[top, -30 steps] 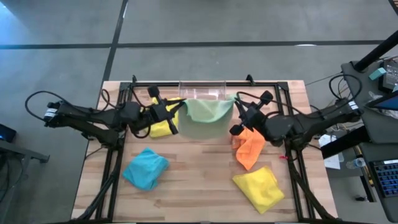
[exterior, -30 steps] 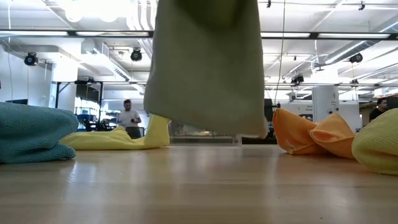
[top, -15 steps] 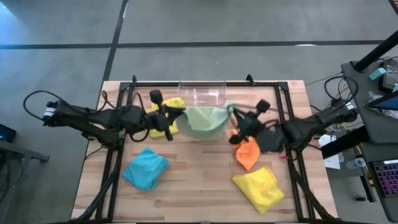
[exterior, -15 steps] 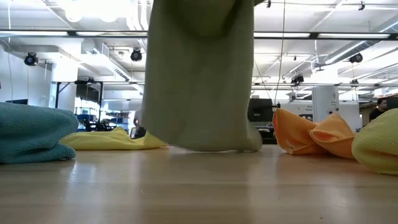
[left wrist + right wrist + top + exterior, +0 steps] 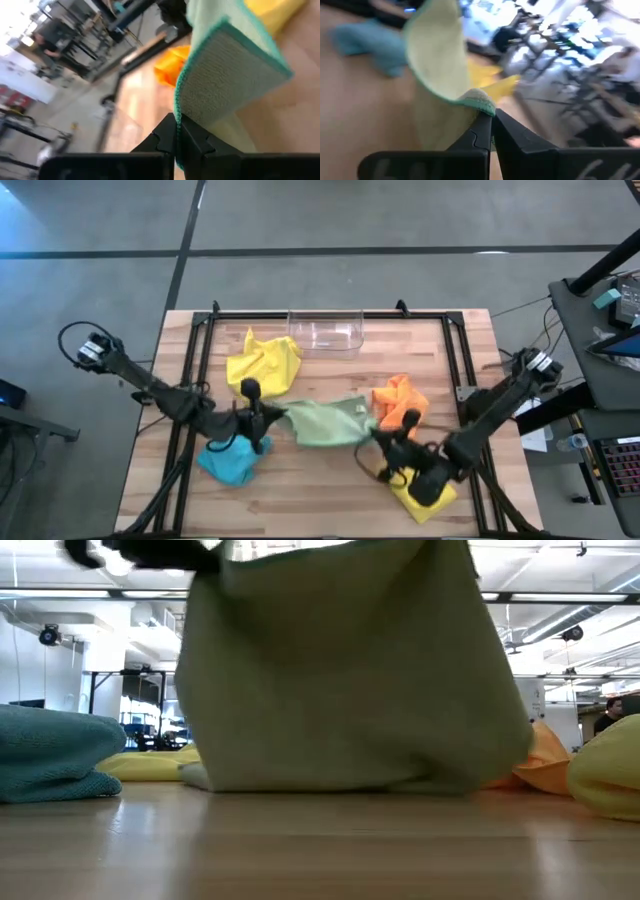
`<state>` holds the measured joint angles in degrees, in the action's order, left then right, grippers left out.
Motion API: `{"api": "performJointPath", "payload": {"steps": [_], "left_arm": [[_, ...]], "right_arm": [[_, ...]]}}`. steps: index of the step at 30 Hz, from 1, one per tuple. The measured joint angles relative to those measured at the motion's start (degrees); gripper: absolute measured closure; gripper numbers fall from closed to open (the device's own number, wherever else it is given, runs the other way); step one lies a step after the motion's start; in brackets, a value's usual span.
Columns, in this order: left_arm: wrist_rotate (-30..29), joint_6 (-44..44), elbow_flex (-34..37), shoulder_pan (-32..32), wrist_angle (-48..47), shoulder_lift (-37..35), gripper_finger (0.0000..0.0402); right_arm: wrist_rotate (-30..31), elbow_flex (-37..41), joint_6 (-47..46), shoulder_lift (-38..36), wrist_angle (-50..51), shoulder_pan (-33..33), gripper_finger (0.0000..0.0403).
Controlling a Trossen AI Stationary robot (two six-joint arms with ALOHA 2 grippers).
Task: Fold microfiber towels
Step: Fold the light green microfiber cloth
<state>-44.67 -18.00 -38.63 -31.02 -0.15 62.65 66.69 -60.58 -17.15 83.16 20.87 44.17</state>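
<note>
We see both arms holding the pale green towel (image 5: pixel 325 423) stretched between them over the middle of the bench (image 5: pixel 320 490), its lower edge brushing the wood in the low view. The left claw (image 5: pixel 268 417) is clamped on one top corner, the right claw (image 5: pixel 383 442) on the other; each wrist view shows the fingers pinched together on a stitched green edge.

To lay this cloth well, we judge the two claws should stay level and taut, then lower together so the towel settles flat with no wrinkle, before any fold is made.

The green towel hangs between and just below the claws. The light blue towel (image 5: pixel 232 463) lies just beside the left claw, nearer the bench's front edge. The orange towel (image 5: pixel 398 400) sits just behind the right claw, and one yellow towel (image 5: pixel 425 486) lies under that arm. The other yellow towel (image 5: pixel 262 362) rests well behind the left claw, near the clear bin (image 5: pixel 325 333).
</note>
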Motion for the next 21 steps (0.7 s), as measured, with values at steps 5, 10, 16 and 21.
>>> {"api": "performJointPath", "payload": {"steps": [5,10,16,21], "left_arm": [[-0.59,9.23,4.23,-5.74,0.27,0.20,0.0402],[8.19,17.87,6.34,-7.72,2.91,2.43,0.0402],[17.47,22.23,6.23,-7.72,7.23,8.94,0.0402],[24.02,24.44,4.59,-7.76,8.77,14.46,0.0402]], "right_arm": [[-6.04,-1.29,-7.59,7.61,-0.36,2.59,0.0395],[-11.75,-4.02,-12.89,14.70,-0.31,2.75,0.0395],[-16.79,-6.34,-16.08,19.68,-0.12,2.84,0.0395],[-19.11,-6.62,-19.11,20.10,-0.08,4.71,0.0395]]}}
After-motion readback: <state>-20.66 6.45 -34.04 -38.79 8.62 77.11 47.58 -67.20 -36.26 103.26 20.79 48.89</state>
